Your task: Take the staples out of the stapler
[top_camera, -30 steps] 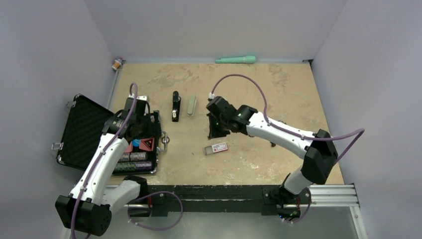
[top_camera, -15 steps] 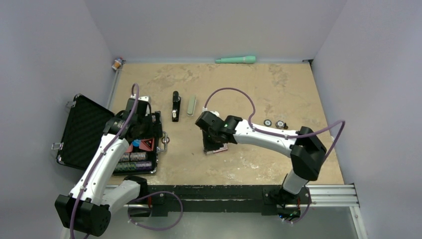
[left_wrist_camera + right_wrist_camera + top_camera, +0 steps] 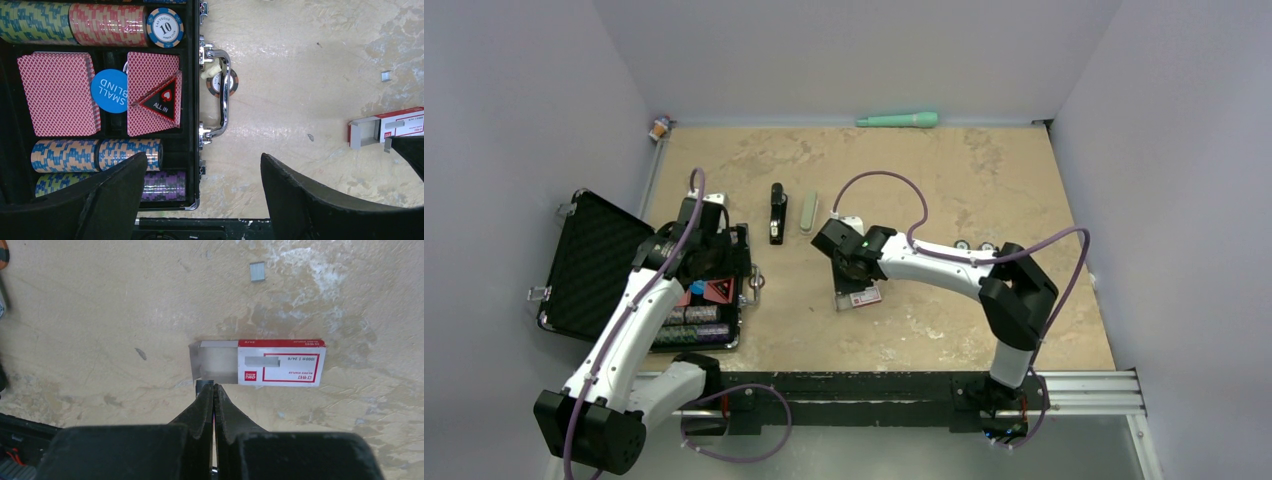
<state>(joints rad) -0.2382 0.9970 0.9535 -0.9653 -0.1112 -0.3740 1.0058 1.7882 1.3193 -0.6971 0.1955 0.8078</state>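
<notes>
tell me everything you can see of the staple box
The staple box is a small flat cardboard sleeve, white with red bands and print, lying on the table. Its pale grey inner tray is slid partway out. The shut right gripper, a silvery staple strip at its tips, is at the tray's near edge.

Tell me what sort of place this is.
Probably a robot test cell: plain grey walls box in one tan table, two arms are bolted to a metal rail, and the props are unrelated, a poker chip case and a stapler.
</notes>
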